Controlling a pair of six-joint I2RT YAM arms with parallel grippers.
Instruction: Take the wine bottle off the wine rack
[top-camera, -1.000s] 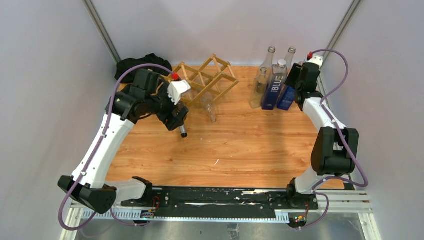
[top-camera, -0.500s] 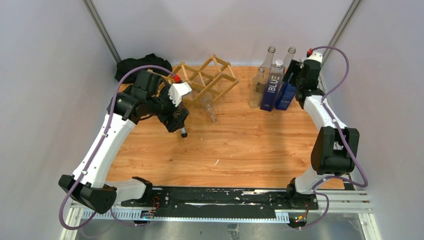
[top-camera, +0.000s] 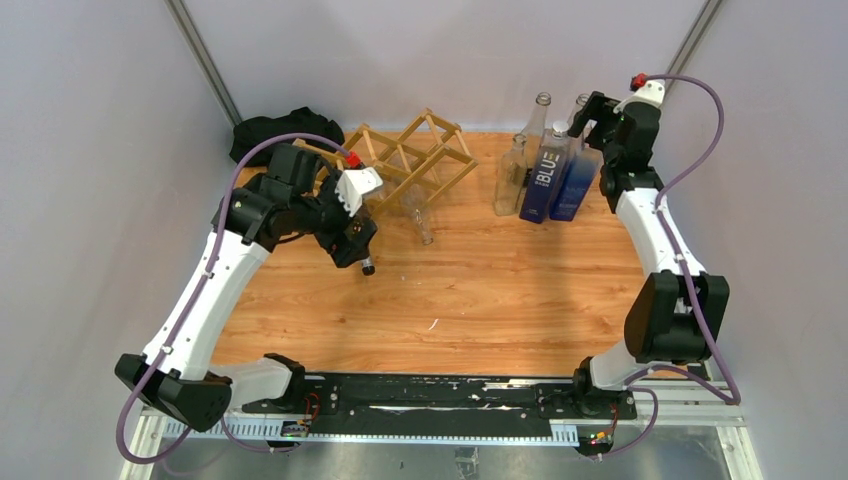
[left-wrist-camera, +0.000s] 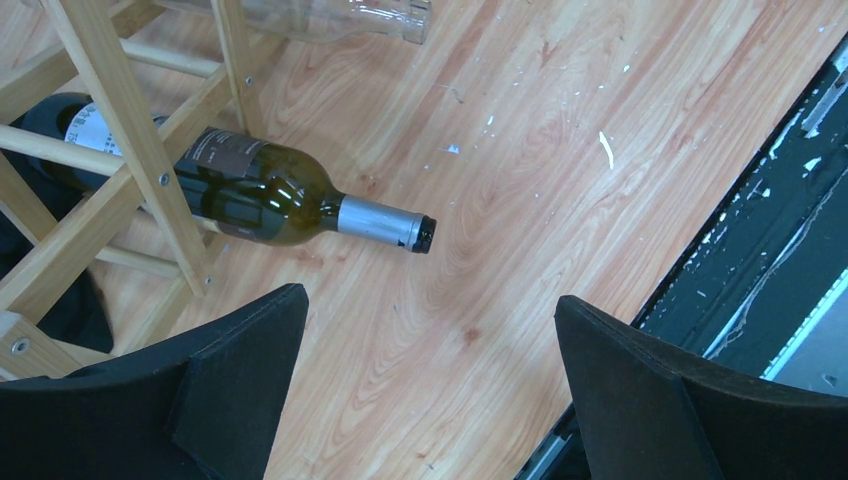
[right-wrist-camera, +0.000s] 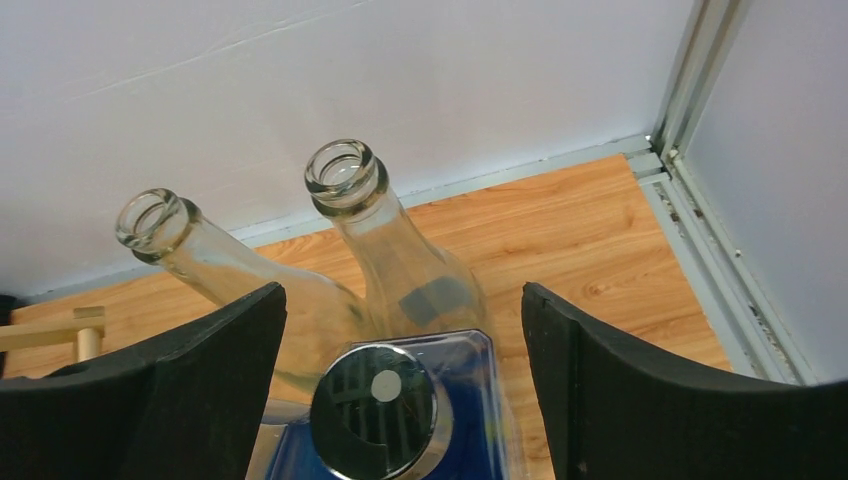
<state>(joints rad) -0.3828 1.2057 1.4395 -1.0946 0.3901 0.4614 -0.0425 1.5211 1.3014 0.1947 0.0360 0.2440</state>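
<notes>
left end effector (left-wrist-camera: 428, 305) hangs wide open and empty over the dark wine bottle (left-wrist-camera: 262, 190), lying in a low cell of the wine rack (left-wrist-camera: 128, 150), neck jutting out over the table (left-wrist-camera: 560, 120); approach step, it seems; next, descend and close round the neck

Wooden table (top-camera: 500, 290), wine rack (top-camera: 415, 158), standing bottles (top-camera: 547, 182)
</notes>
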